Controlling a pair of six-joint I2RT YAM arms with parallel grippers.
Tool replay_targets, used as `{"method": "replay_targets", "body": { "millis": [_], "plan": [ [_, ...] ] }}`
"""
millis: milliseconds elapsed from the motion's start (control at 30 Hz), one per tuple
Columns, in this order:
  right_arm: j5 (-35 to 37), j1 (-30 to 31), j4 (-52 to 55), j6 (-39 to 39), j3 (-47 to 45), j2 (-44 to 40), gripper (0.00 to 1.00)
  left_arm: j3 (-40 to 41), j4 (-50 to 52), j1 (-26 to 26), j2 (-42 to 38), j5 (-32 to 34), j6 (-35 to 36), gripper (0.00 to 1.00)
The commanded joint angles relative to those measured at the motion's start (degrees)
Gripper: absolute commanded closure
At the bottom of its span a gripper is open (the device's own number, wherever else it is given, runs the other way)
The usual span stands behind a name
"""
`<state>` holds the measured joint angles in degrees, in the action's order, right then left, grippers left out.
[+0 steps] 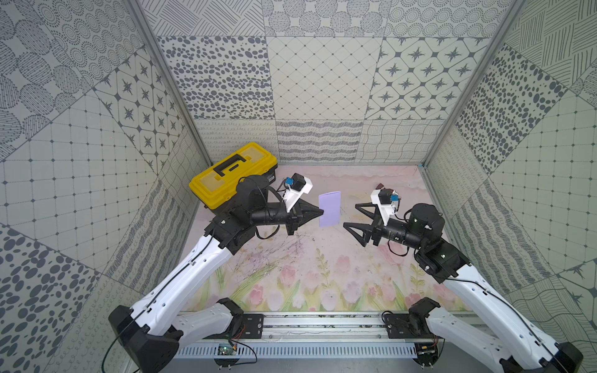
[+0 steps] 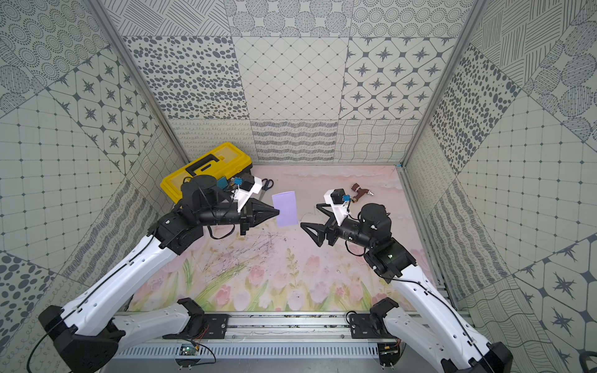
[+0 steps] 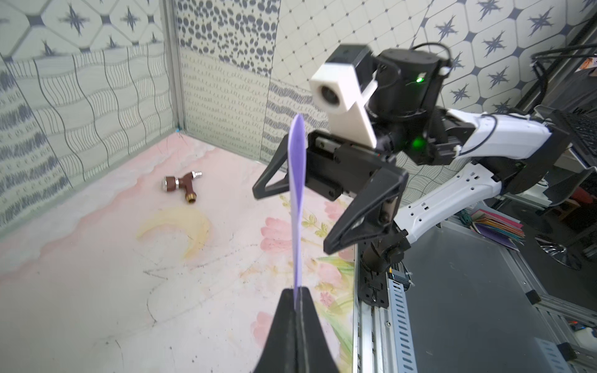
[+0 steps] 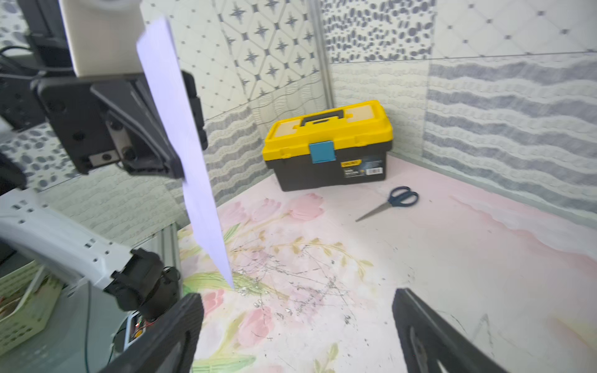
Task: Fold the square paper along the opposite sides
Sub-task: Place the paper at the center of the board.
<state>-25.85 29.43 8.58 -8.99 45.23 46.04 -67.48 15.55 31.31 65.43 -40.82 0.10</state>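
While our left gripper [image 1: 319, 212] clamps one long edge of the folded lavender paper [image 1: 329, 209], holding it above the floral mat [image 1: 290, 274] with its long axis roughly upright, our right gripper [image 1: 350, 214] stands wide open and empty just beside the free long edge, not touching it.

A back wall [image 1: 319, 77] and two side walls [image 1: 80, 161] close in the counter [image 1: 323, 274]. All three are pale grey-green and printed in a patchwork of dark grey patterns: dots, stars in lattices, diamond grids, wavy lines and hatching. They are joined at the corners by bare metal posts [image 1: 168, 80]. The counter's top shows a washed-out pink picture of tulips and green stems, scuffed with dark scratches near its middle, and along its near edge an aluminium rail [image 1: 323, 326] runs above a slotted grey duct [image 1: 323, 350], all under soft, even light.
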Motion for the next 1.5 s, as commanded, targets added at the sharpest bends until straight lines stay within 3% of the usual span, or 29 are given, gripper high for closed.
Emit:
{"method": "replay_targets", "body": {
  "millis": [0, 100, 200, 567, 900, 967, 1033, 1067, 1100, 1133, 1333, 1467],
  "plan": [
    [20.2, -1.1, 6.3, -4.0, -0.5, -6.0, 0.03, 10.5, -12.7, 0.1, 3.9, -0.5, -18.0, 1.00],
    [26.6, -3.1, 12.0, -4.7, 0.7, -8.9, 0.03, 17.6, -21.5, 0.1, 7.8, -3.5, -26.8, 1.00],
    [25.3, -5.9, 13.9, -4.9, 1.2, -9.1, 0.03, 21.2, -25.2, 0.1, 12.5, -3.4, -30.9, 1.00],
    [20.8, -10.5, 13.9, -5.2, 0.8, -6.7, 0.03, 23.5, -29.8, 0.7, 33.7, -0.9, -31.0, 1.00],
    [17.0, -12.0, 13.9, -5.2, 1.0, -4.5, 0.03, 21.3, -24.1, 0.8, 38.2, 5.3, -28.1, 1.00],
    [16.3, -12.3, 13.8, -5.2, 1.0, -4.4, 0.03, 21.2, -21.8, 0.8, 37.5, 7.3, -27.3, 0.81],
    [15.8, -12.3, 13.8, -5.2, 1.1, -4.3, 0.03, 21.2, -19.8, 0.8, 36.5, 9.2, -26.5, 0.51],
    [15.6, -12.4, 13.9, -5.2, 1.2, -4.4, 0.03, 21.3, -18.9, 0.8, 35.8, 10.2, -26.2, 0.32],
    [15.5, -12.4, 13.9, -5.2, 1.1, -4.4, 0.03, 21.4, -17.6, 0.8, 35.3, 11.1, -25.9, 0.06],
    [15.6, -12.4, 13.8, -5.2, 1.1, -4.4, 0.03, 21.4, -16.5, 0.8, 34.9, 12.1, -25.5, 0.02],
    [15.0, -12.6, 13.8, -5.2, 1.1, -4.4, 0.03, 21.2, -8.6, 0.8, 32.2, 21.8, -25.9, 0.02],
    [17.2, -12.6, 12.8, -5.8, 0.7, -3.5, 0.03, 22.4, -2.6, 0.9, 26.4, 40.0, -30.1, 0.02]
  ]
}}
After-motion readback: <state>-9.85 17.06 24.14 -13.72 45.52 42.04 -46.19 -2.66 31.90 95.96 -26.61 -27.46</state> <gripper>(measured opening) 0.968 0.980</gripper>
